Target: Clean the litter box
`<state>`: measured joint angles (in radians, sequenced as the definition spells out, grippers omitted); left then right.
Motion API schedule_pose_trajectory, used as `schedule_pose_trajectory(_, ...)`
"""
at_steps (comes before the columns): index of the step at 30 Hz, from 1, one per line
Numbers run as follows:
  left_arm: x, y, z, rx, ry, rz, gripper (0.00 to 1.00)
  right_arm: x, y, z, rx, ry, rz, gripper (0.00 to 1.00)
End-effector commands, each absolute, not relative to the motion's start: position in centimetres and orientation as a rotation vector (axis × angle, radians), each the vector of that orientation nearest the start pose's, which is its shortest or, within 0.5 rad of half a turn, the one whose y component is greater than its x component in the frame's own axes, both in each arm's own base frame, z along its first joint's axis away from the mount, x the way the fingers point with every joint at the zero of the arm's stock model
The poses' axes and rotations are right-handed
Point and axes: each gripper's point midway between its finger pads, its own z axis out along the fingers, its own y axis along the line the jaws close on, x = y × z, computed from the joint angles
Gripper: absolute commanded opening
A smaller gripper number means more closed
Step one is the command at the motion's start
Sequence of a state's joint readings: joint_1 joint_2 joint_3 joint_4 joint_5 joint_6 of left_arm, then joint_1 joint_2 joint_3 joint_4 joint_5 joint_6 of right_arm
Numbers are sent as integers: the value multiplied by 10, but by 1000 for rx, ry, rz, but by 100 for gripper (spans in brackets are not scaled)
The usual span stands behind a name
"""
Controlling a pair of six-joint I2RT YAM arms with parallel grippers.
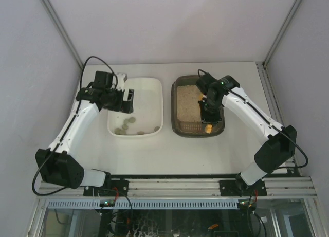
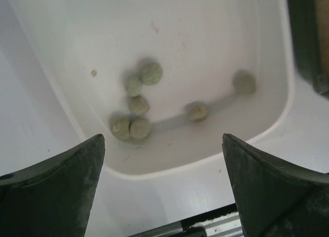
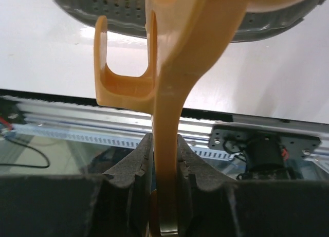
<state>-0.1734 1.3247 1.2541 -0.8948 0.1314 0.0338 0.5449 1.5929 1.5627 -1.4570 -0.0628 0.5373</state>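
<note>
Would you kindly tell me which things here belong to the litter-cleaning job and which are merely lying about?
In the job: litter box; orange scoop, clamped in the right jaws; white tub; greenish clumps lying in it.
Merely about: aluminium rail along the near edge; enclosure walls.

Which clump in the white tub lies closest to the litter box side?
The lone clump by the white tub's right wall in the left wrist view, set apart from the cluster; the litter box rim shows just beyond.

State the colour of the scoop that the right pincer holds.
The scoop is orange, shown best in the right wrist view.
</note>
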Motion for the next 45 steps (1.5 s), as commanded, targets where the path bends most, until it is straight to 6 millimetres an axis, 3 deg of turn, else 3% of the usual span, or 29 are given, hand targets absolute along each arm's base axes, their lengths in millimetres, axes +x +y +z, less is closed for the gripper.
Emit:
schedule_pose_trajectory(1, 350, -117, 241, 79, 2370, -244, 100, 215, 175, 231, 108, 2879, 476, 0)
schedule_pose_trajectory(7, 382, -207, 274, -74, 2275, -509, 100, 206, 147, 284, 409, 2495, 734, 0)
schedule_pose_trajectory(10, 394, -255, 265, -22, 2315, -462, 100, 187, 122, 309, 524, 2294, 785, 0)
schedule_pose_trajectory(13, 409, -287, 234, -4, 2401, -419, 100, 164, 105, 322, 579, 2166, 804, 0)
schedule_pose_trajectory(19, 443, -320, 179, -24, 2490, -342, 100, 139, 86, 315, 628, 2118, 753, 0)
schedule_pose_trajectory(27, 460, -327, 127, 29, 2479, -196, 97, 133, 77, 307, 605, 2119, 693, 0)
schedule_pose_trajectory(34, 458, -334, 87, 157, 2521, -147, 81, 136, 72, 299, 595, 2117, 647, 0)
schedule_pose_trajectory(40, 449, -359, 92, 425, 2434, -142, 61, 139, 61, 293, 620, 2089, 586, 0)
schedule_pose_trajectory(43, 450, -369, 107, 570, 2356, -139, 38, 139, 54, 294, 635, 2063, 555, 0)
schedule_pose_trajectory(45, 448, -375, 117, 675, 2312, -148, 6, 138, 52, 293, 641, 2063, 540, 0)
